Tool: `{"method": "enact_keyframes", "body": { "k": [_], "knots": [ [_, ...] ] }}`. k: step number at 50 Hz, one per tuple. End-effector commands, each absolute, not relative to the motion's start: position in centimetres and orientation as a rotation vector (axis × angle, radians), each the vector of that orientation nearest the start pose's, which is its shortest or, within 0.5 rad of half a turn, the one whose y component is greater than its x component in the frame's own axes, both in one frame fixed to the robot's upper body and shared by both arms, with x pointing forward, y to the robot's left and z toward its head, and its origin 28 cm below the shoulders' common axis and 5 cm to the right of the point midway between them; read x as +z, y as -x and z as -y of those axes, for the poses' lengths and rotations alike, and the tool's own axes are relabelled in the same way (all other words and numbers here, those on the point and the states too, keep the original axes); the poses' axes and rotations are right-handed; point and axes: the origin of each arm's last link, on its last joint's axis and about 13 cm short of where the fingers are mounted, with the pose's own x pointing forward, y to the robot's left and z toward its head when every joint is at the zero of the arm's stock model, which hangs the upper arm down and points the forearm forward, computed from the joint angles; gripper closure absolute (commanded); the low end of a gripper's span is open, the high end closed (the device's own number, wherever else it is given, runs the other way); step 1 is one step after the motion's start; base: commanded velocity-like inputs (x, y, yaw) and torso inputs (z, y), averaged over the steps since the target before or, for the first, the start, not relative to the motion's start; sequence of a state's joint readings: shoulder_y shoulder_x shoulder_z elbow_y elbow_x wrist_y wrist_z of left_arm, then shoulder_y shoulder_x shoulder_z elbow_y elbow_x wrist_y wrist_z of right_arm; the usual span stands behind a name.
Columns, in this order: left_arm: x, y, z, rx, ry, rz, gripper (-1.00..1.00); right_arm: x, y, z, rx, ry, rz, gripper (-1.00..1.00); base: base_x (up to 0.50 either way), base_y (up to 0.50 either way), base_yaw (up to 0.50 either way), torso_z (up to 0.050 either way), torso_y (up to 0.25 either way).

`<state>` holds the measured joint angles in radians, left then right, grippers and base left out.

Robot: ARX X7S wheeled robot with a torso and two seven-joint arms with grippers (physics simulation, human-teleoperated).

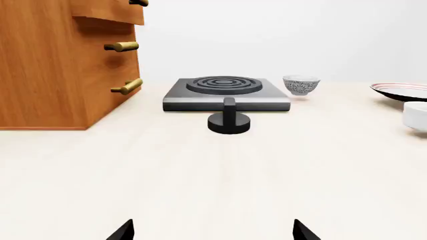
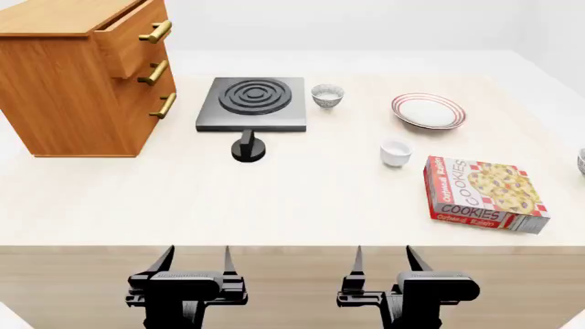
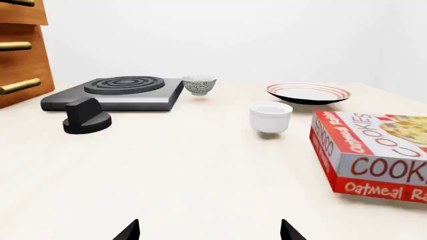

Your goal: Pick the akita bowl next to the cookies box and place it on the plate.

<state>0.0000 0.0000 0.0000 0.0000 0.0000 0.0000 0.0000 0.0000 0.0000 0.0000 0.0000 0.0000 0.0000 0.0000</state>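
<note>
The akita bowl [image 2: 581, 162] shows only as a grey sliver at the right edge of the head view, just right of the red-and-white cookies box [image 2: 480, 192] [image 3: 373, 160]. Neither wrist view shows it. The white red-ringed plate [image 2: 428, 111] [image 3: 308, 93] [image 1: 400, 90] lies behind the box with nothing on it. My left gripper [image 2: 197, 254] [image 1: 213, 231] and right gripper [image 2: 384, 254] [image 3: 209, 231] hang side by side at the table's near edge. Both are open, hold nothing, and are far from the bowl.
A second grey patterned bowl [image 2: 327, 94] [image 1: 301, 85] [image 3: 199, 84] stands by the black stove [image 2: 253, 103]. A black knob [image 2: 248, 147] lies in front of it. A plain white cup [image 2: 395, 152] [image 3: 271, 117] sits between plate and box. A wooden drawer cabinet [image 2: 73, 75] stands at back left.
</note>
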Motion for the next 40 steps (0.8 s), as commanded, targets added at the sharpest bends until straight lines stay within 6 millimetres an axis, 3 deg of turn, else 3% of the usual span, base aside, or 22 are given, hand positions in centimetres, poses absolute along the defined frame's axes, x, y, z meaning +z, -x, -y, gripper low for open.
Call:
{"method": "enact_keyframes", "body": {
  "k": [1, 12, 40],
  "knots": [
    [1.37, -21.08, -20.53, -0.001, -0.002, 0.001, -1.00, 1.24, -21.08, 9.60, -0.002, 0.007, -0.004, -1.00, 0.00, 0.00, 0.00, 0.000, 0.000],
    [1.26, -21.07, -20.51, -0.004, 0.001, -0.003, -1.00, 1.58, -21.15, 9.48, 0.020, -0.010, -0.023, -1.00, 0.00, 0.00, 0.00, 0.000, 0.000],
    [1.07, -21.19, -20.52, -0.002, -0.006, -0.008, -1.00, 1.12, -21.16, 9.60, 0.030, -0.017, -0.039, -1.00, 0.00, -0.50, 0.00, 0.000, 0.000]
  ]
}}
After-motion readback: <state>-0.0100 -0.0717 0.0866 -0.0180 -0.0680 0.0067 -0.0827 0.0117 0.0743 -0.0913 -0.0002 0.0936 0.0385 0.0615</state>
